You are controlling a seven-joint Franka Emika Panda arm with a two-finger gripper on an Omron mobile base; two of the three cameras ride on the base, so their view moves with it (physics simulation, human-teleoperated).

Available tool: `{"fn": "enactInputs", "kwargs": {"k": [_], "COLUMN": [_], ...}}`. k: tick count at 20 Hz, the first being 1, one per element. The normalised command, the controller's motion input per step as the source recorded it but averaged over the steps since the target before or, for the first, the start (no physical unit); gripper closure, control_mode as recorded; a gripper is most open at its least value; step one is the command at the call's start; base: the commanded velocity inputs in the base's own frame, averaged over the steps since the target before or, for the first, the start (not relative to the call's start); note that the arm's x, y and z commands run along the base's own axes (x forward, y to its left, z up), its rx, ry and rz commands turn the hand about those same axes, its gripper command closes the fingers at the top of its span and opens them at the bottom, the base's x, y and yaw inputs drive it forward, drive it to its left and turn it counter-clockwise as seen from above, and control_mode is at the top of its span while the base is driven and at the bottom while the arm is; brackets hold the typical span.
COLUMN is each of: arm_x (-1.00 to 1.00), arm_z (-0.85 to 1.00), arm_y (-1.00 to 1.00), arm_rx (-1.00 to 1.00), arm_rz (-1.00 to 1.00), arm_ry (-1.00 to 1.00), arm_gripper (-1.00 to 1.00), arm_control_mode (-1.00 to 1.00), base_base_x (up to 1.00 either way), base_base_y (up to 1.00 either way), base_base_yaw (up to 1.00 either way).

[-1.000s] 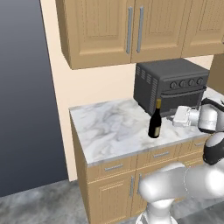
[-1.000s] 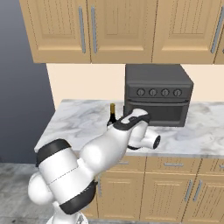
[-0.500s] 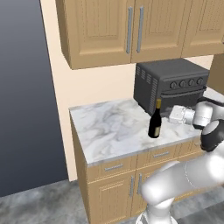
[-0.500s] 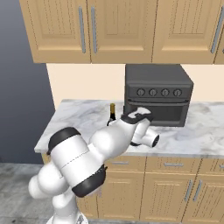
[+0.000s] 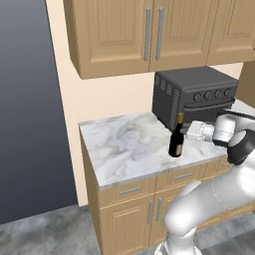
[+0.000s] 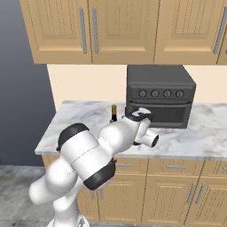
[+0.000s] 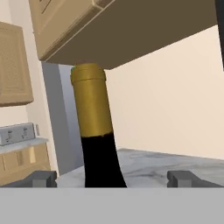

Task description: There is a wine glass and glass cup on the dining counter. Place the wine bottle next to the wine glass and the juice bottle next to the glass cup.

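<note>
A: Where is the tall, near-black glass wine bottle [image 5: 176, 141] with the slim neck, gold-yellow top and pale label standing?

B: It is standing upright on the white-grey marble worktop [image 5: 124, 147], toward the front edge, just in front of the left front corner of the dark grey toaster oven [image 5: 193, 95]. In the right base view only its gold top and a bit of dark shoulder [image 6: 113, 114] are peeking over the white arm, just left of the oven [image 6: 159, 95].

A: And the fingers?

B: The gripper [image 5: 191, 131] is reaching in sideways from the oven side at about the bottle's neck height, its tip just beside the bottle. In the hand view the two dark fingers are spread wide: one tip [image 7: 42, 179] is sitting to one side of the bottle [image 7: 96, 144] and the other tip [image 7: 183, 178] well off to the other side. The neck is rising between them, closer to the first tip, and neither one is touching the glass. They are pinching nothing.

A: What else is showing around it?

B: Tan wooden wall cabinets [image 5: 149, 35] with long metal handles are hanging above the worktop, and matching drawers and doors [image 6: 177, 190] are sitting below it. The left end of the worktop is lying bare marble [image 6: 73, 122], next to a dark grey wall [image 5: 30, 109].
</note>
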Motion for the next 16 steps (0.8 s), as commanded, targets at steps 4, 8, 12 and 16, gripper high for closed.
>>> {"fn": "enactInputs", "kwargs": {"k": [4,8,12,16], "arm_x": [0.14,0.1,0.24,0.21], "arm_z": [-0.12,-0.04,-0.07,-0.13], "arm_y": [0.15,0.22,0.2,0.13], "arm_rx": [0.0,0.0,0.0,0.0], "arm_rz": [0.0,0.0,0.0,0.0], "arm_ry": [0.0,0.0,0.0,0.04], "arm_gripper": [-1.0,-1.0,-1.0,-1.0], "arm_control_mode": [-1.0,-1.0,-1.0,-1.0], "base_base_x": [0.0,0.0,0.0,0.0], "base_base_y": [0.0,0.0,0.0,0.0], "base_base_yaw": [0.0,0.0,0.0,0.0]}}
